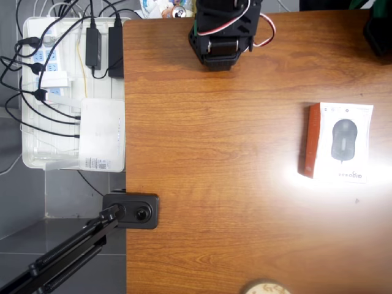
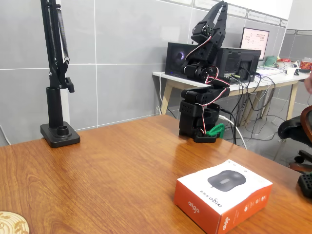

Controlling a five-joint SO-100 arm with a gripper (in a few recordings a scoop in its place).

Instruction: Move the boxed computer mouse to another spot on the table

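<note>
Counter [image 1: 214,184] was brown wood-grain, glossy, with a white glare patch beside the box in the overhead view. Boxed computer mouse [image 2: 223,194]: white face with a dark grey mouse printed on it, orange-red sides with white lettering, small dark lettering on the face. Arm [image 2: 202,97] was black with red and white wires; gripper [image 2: 218,10] black too. Green clamp [image 2: 215,130] at its base. Lamp stand [image 2: 57,73] black. Tray [image 1: 33,156] white, router [image 1: 102,135] white, cables black. Wall [image 2: 122,58] grey tile.
</note>
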